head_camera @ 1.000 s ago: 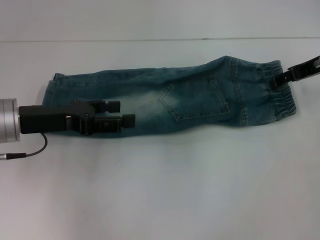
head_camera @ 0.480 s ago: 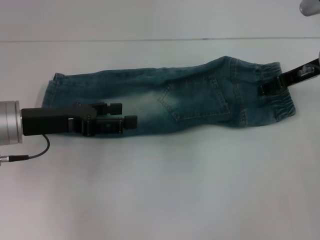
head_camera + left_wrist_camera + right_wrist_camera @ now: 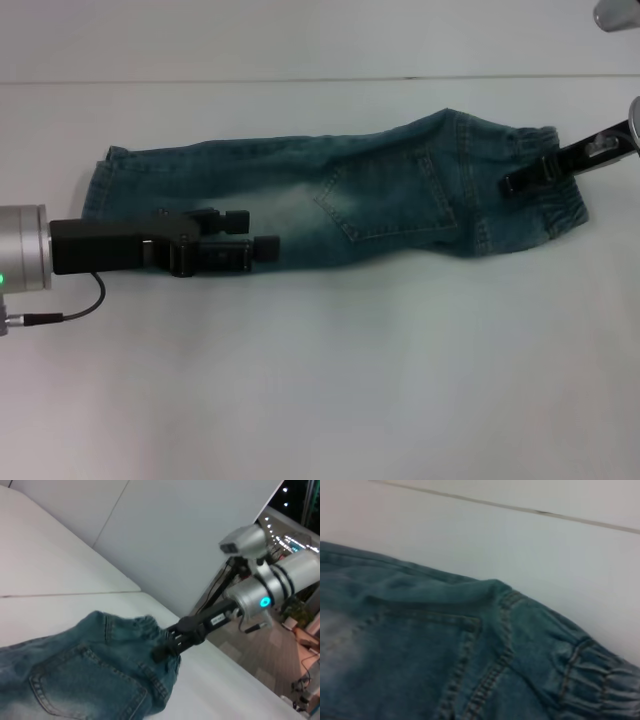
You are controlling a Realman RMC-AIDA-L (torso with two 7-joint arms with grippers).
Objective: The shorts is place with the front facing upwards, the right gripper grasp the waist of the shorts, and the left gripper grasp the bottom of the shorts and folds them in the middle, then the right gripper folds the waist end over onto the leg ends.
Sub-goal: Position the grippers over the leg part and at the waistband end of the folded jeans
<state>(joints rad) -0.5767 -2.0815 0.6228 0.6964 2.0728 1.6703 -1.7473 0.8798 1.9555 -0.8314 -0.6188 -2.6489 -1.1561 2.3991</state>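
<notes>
The shorts [image 3: 350,200] lie flat on the white table [image 3: 330,380], already folded lengthwise into one long strip that runs from left to right, a little beyond the middle of the table. The leg ends [image 3: 103,180] are at the left and the waist of the shorts [image 3: 550,190] is at the right. The right gripper [image 3: 512,184] reaches in from the right edge and lies over the gathered waistband; its tip is at the inner side of the band, toward the pocket [image 3: 390,200]. Whether the fingers pinch the cloth there cannot be told. The left gripper [image 3: 260,232] comes in from the left, over the near edge of the leg part, pointing right; its two fingers are held wide apart and hold nothing. The left wrist view shows what the head view does not: the right gripper [image 3: 159,653] and its white label, seen from the side against the waistband [image 3: 142,625], with the right arm behind. The right wrist view shows only denim, with the puckered band [image 3: 600,680] and pocket stitching, and the white table, and no fingers.
</notes>
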